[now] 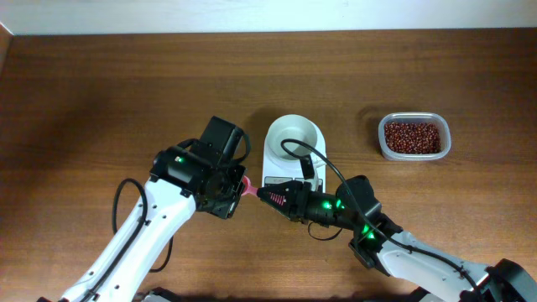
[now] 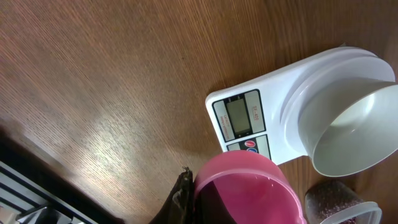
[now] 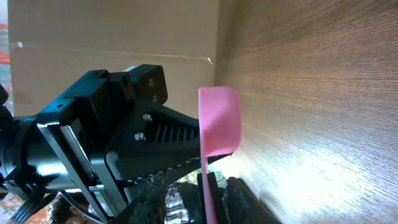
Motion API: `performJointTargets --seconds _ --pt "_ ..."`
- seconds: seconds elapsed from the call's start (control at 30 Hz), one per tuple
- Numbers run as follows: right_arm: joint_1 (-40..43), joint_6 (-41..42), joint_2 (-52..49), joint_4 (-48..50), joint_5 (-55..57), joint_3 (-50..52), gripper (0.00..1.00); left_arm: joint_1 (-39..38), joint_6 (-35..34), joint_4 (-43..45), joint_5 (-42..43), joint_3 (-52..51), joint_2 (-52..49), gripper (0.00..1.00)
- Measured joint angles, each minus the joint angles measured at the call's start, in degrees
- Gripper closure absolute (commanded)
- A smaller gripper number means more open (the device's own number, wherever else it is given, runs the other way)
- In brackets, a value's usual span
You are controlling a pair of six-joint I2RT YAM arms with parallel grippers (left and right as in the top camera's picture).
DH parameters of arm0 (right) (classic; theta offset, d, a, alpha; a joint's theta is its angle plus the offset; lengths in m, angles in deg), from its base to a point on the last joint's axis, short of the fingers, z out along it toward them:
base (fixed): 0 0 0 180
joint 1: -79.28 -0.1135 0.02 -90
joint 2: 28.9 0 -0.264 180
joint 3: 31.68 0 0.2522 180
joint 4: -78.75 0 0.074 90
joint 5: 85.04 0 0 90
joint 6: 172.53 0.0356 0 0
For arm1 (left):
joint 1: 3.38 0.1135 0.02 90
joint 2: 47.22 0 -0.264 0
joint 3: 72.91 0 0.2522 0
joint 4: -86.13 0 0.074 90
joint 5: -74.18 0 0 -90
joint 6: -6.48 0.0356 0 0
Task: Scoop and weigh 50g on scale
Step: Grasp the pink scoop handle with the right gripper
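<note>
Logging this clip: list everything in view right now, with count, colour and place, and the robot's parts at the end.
table: one, brown wood, under everything.
scale: one, white with a grey display, at the table's centre.
bowl: one, white and round, on the scale, looks empty.
tub: one, clear plastic, right of the scale and apart from it.
beans: a loose heap, dark red-brown, inside the tub.
scoop: one, pink, off the table in front of the scale, between the two grippers.
left gripper: one, black, jaws shut on the scoop.
right gripper: one, black, jaws either side of the scoop's handle; grip unclear.
</note>
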Motion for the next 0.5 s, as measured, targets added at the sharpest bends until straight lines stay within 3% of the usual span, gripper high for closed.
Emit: performJointTargets --seconds 0.5 --pt "0.0 0.2 0.0 -0.2 -0.1 0.0 0.79 0.0 0.0 -0.1 0.0 0.0 0.0 1.00"
